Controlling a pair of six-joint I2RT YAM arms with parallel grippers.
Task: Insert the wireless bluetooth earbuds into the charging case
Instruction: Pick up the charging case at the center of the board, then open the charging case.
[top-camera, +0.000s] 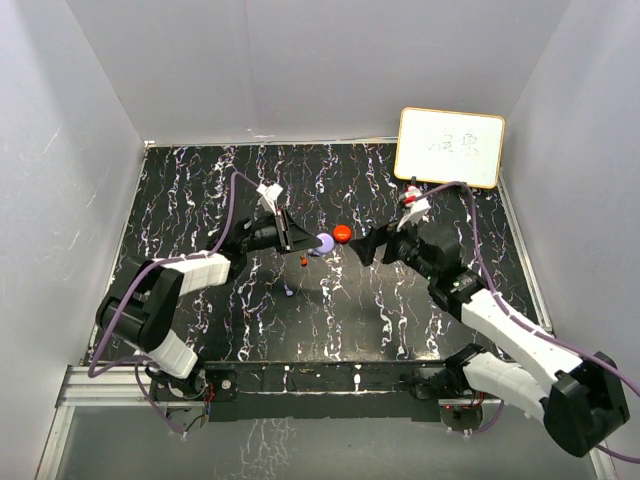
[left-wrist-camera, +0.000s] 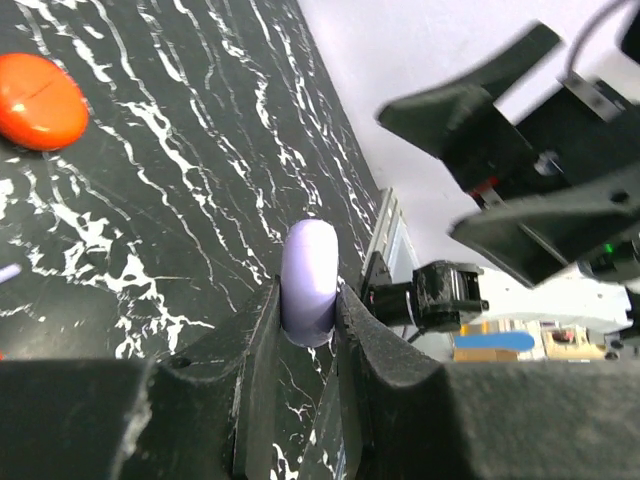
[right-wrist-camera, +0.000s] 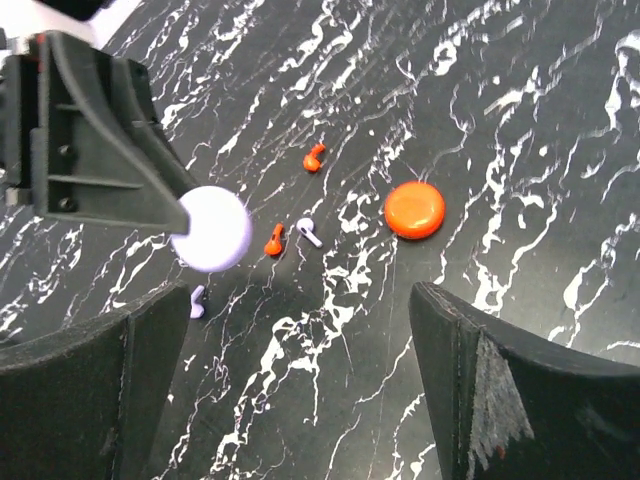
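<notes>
1 purple case (left-wrist-camera: 308, 285) pinched tight in L jaws, R jaws spread wide, gripping nothing

So from the wrist cam, the left gripper (left-wrist-camera: 308, 293) has its two dark fingers pinched right up against a purple case (left-wrist-camera: 308, 265). It's held edge-on, rounded end poking out past the fingertips, over the black marbled table (left-wrist-camera: 200, 150). Further ahead and off to the hand's left there's an orange case (left-wrist-camera: 38, 100) lying flat on the table, well apart from the fingers. Closer in on that same side, a pale purple bit (left-wrist-camera: 6, 272) is cut off by the frame edge, can't tell what it is. Up ahead on the hand's right, the right gripper (left-wrist-camera: 420, 172) hangs with its jaws spread wide, nothing between them.
</notes>
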